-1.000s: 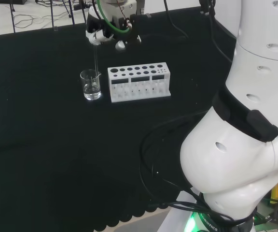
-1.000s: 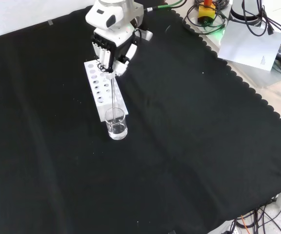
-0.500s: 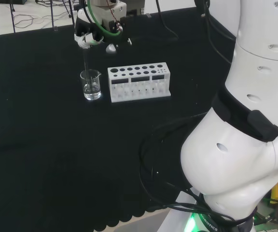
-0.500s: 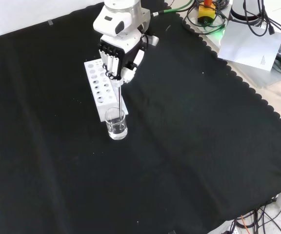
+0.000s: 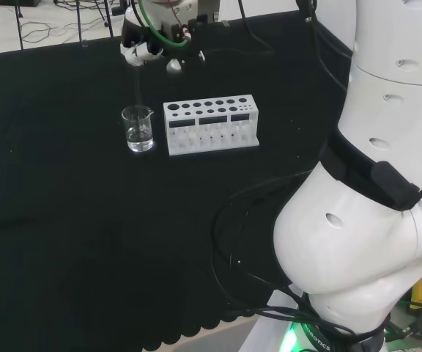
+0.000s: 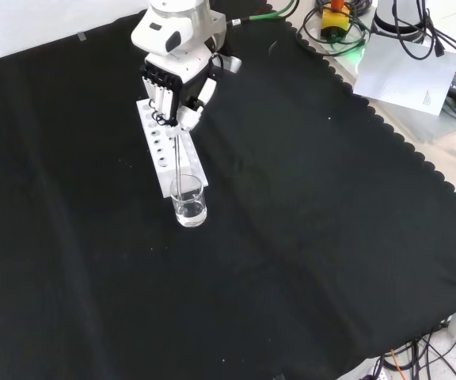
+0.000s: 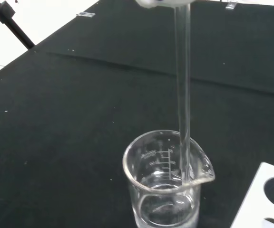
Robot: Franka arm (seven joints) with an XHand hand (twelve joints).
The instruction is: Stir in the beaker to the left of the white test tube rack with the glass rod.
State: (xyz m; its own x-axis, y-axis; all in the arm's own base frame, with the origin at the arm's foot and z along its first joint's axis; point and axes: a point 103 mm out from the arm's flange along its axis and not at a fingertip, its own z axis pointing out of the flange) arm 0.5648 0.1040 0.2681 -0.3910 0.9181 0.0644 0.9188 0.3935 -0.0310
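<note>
In the head view we start at the left with the beaker (image 5: pixel 138 129), just beside the white test tube rack (image 5: pixel 212 125), a little clear liquid in it; our hand (image 5: pixel 143 50) hangs above the beaker, fingers curled round the top of the glass rod (image 5: pixel 137 88), held upright so that its lower end dips past the rim into the liquid; gripping high keeps our fingers clear of the glass while we stir.

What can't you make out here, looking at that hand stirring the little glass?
- Rod tip: the glass rod blurs into the beaker and its liquid, wrist view.
- Grip: the hand covers the rod's top, front view.
- Rack holes: the white rack is mostly out of the picture, wrist view.
</note>
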